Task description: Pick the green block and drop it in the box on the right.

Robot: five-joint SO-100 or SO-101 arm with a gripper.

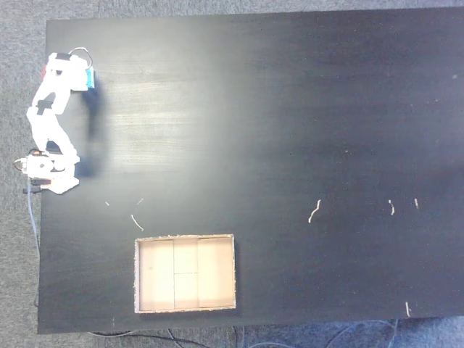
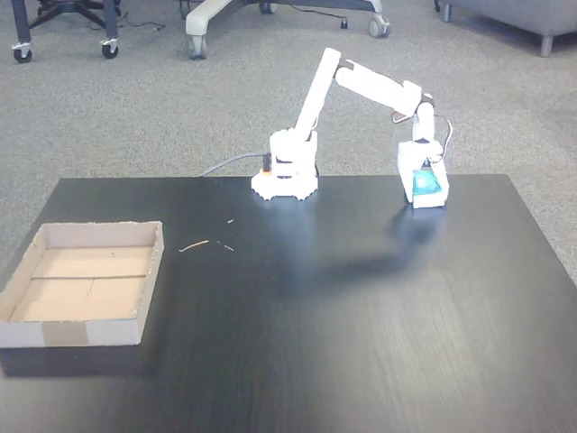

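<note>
In the top-down fixed view the end effector [image 1: 85, 78] sits at the upper left of the frame, at the table [image 1: 290, 130] edge, clenched on the green block [image 1: 90, 78]. In the other fixed view the block [image 2: 425, 183] shows teal between the white fingers, right of centre, low over the table.

The box [image 1: 185, 274] lies well apart: toward the lower centre-left of the top-down frame, and at the lower left in the side view [image 2: 83, 287]. The coming move, I judge, is a long swing across the arm's base toward it. The block's long axis is too small to tell.
</note>
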